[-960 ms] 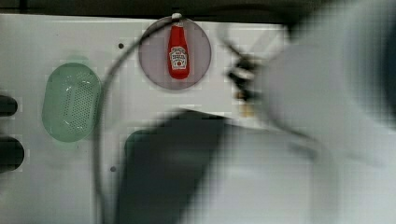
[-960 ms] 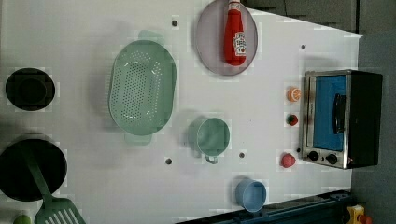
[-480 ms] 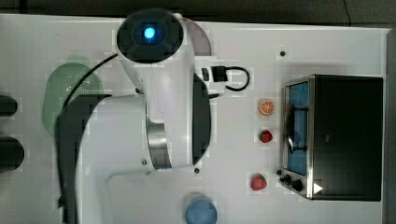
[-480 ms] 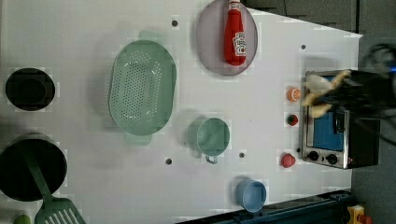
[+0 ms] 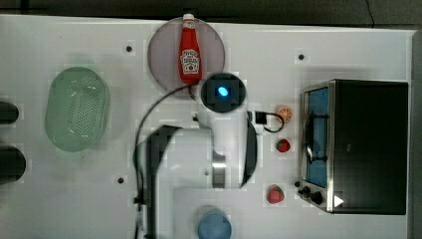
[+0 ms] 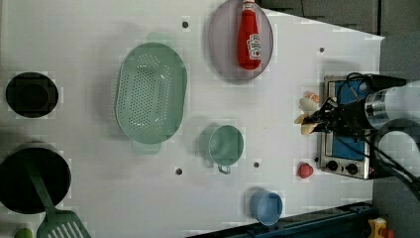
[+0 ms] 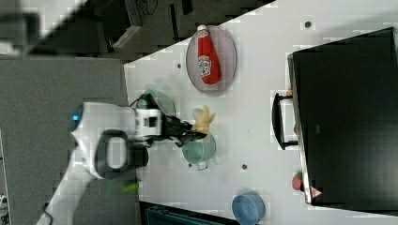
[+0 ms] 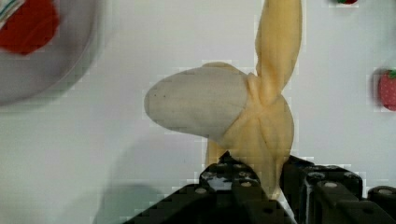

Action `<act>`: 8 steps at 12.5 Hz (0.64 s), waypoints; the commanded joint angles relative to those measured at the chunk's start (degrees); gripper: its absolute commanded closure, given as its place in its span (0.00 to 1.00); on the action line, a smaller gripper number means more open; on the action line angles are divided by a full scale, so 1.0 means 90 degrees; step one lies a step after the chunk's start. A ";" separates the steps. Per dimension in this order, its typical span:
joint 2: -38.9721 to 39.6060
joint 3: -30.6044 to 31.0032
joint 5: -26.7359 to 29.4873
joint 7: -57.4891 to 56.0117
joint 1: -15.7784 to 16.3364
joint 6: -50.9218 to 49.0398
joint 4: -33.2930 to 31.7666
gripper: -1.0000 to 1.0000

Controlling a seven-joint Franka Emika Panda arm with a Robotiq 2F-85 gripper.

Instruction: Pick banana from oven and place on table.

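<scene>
The black end effector (image 8: 273, 186) is clamped on the pale-yellow, partly peeled toy banana (image 8: 233, 112), held above the flat white worktop (image 5: 348, 50); in the top view the boxy black-topped toaster oven (image 5: 368, 144) sits at three o'clock; dark grey floor (image 7: 47, 84) borders the worktop in the right view.

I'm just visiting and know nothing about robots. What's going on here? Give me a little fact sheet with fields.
Held item: banana, partly peeled
Holder: gripper, shut on the banana's peel
Banana's place: in the air above the table, outside the oven
Oven door: closed, as far as the top view shows
On the plate: ketchup bottle, lying down
In front of the oven: orange slice, two strawberries
</scene>
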 commanded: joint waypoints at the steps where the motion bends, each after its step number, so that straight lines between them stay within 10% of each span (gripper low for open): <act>1: 0.0083 -0.0082 -0.0006 0.0215 -0.0105 0.0989 -0.0388 0.78; 5: 0.0538 -0.0133 -0.0005 0.0216 -0.0114 0.2093 -0.0883 0.75; 8: 0.0698 -0.0191 -0.0004 0.0216 -0.0130 0.2098 -0.0906 0.42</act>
